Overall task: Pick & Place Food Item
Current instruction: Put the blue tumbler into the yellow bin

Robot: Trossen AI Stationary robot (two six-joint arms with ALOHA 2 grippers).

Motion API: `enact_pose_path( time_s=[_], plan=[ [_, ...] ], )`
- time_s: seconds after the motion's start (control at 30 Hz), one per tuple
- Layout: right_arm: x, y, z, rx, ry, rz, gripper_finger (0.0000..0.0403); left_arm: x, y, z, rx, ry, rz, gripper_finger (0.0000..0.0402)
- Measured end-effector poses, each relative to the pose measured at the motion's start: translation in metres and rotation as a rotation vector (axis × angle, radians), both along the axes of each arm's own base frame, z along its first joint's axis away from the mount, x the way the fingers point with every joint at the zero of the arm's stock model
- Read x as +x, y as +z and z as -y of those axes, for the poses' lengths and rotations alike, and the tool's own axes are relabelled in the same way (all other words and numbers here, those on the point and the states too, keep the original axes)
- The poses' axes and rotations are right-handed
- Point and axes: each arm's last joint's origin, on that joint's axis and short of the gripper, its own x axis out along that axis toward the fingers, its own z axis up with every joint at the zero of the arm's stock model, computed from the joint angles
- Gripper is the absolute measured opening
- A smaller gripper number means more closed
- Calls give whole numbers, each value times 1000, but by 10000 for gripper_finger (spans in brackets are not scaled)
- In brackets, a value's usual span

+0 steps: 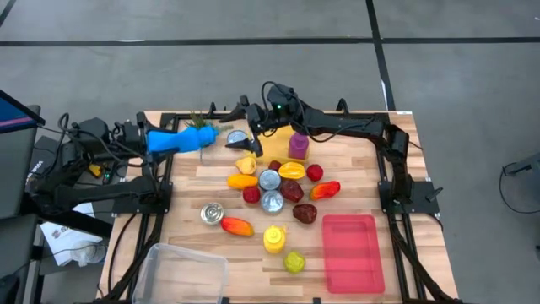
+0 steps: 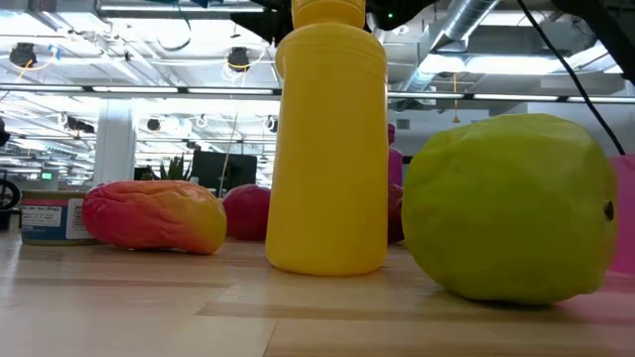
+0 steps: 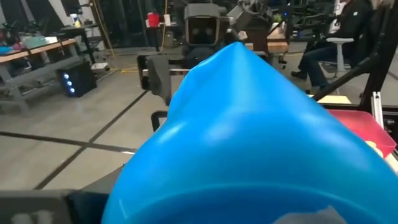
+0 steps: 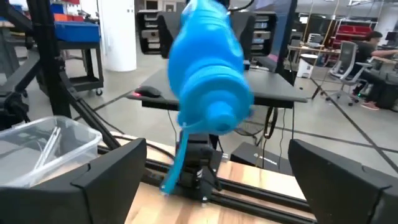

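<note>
The left gripper [image 1: 173, 140], at the upper left of the high view, holds a blue bottle [image 1: 173, 140] out flat over the bench [image 1: 354, 181], its fingers pinching the bottle's base. The right gripper [image 1: 239, 145] faces the bottle's cap from the upper centre, its fingers [image 4: 102, 174] spread wide and empty. This looks like a handover. The right gripper should come straight along the bottle's axis, close on the neck, and only then should the left release.
</note>
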Motion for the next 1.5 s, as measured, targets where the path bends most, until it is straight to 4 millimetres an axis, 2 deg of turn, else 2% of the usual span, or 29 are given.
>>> enact_pose_path(
  time_s=[0.17, 0.3, 0.47, 0.7, 0.9, 1.17, 1.5],
  plan=[
    [2, 3, -7, -14, 11, 27, 381, 8, 2, -3, -9, -1, 9, 241],
    [5, 7, -18, -27, 40, 70, 381, 30, -9, -10, -16, -21, 5, 239],
    [5, 5, -18, -15, 35, 51, 381, 50, -13, -17, -8, -20, 9, 240],
    [5, 1, -18, -7, 37, 10, 369, 54, -10, -17, 6, -45, 39, 239],
    [5, 1, -18, -10, 36, 11, 319, 54, -10, -17, 0, -45, 35, 244],
    [6, 1, -23, -10, 48, 11, 198, 58, -12, -19, -9, -55, 16, 239],
    [6, 1, -27, -26, 54, 10, 194, 57, -14, -18, -8, -71, -4, 241]
  ],
)
